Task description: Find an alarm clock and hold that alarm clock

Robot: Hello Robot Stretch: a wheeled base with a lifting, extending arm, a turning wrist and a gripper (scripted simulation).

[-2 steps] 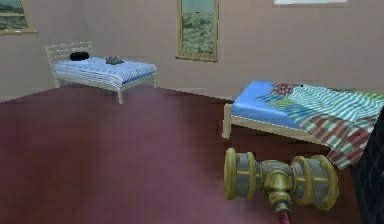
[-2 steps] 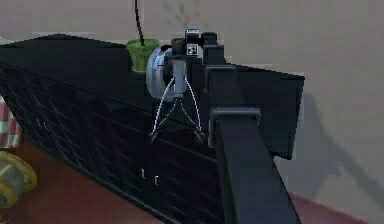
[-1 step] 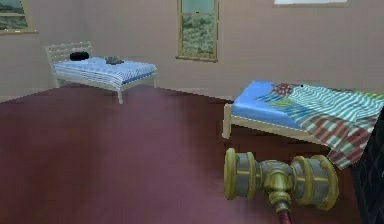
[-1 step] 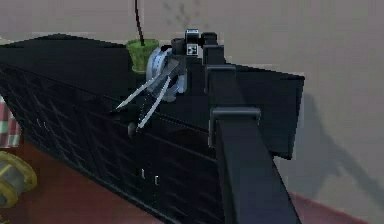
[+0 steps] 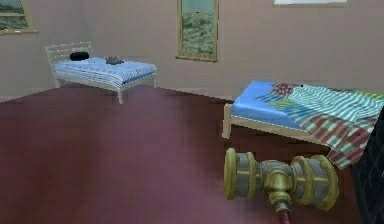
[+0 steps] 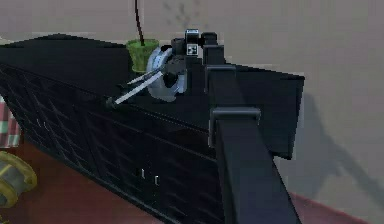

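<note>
1. Search judged done: round grey alarm clock (image 6: 166,78) is seen at black cabinet (image 6: 80,120) top, just right of green pot (image 6: 144,50).
2. Gripper (image 6: 140,87) is placed at it (grip state, and whether it's held, can't be told).
3. Left to do: hold to be confirmed w/ clock lifted clear.

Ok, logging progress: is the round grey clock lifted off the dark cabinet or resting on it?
Cannot tell: the clock shows at the gripper with the cabinet right behind it.
</note>
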